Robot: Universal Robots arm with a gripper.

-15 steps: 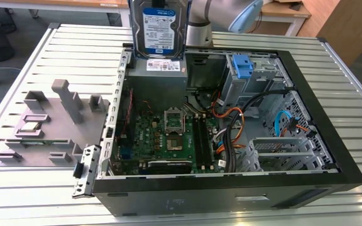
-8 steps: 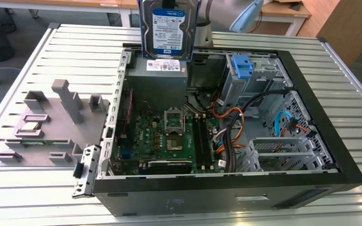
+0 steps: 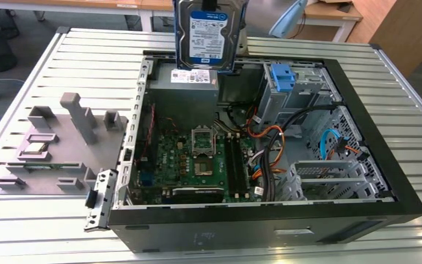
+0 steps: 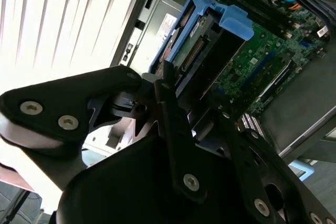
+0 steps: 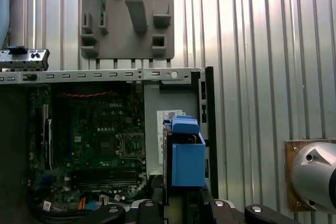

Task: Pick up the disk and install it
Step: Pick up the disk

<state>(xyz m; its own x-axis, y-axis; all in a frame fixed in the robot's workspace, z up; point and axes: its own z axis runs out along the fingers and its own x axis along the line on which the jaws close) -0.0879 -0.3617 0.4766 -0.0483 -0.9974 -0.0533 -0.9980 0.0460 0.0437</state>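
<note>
The disk (image 3: 209,36), a silver hard drive with a blue-and-white label and blue rails, hangs upright above the back edge of the open computer case (image 3: 398,181). It is over the grey power-supply box (image 3: 185,91). My gripper (image 4: 184,103) is shut on the disk (image 4: 202,51), its black fingers (image 4: 167,85) clamping the drive's end. In the first wrist view the disk (image 5: 186,156) shows edge-on with its blue rail, held above the case by the gripper (image 5: 181,205).
A lighter-blue bracket (image 3: 283,77) sits in the drive bay at the case's back right. The motherboard (image 3: 196,159) and cables (image 3: 270,143) lie inside. A grey fixture plate (image 3: 57,148) with upright pegs rests on the slatted table (image 3: 86,49) at the exterior view's left.
</note>
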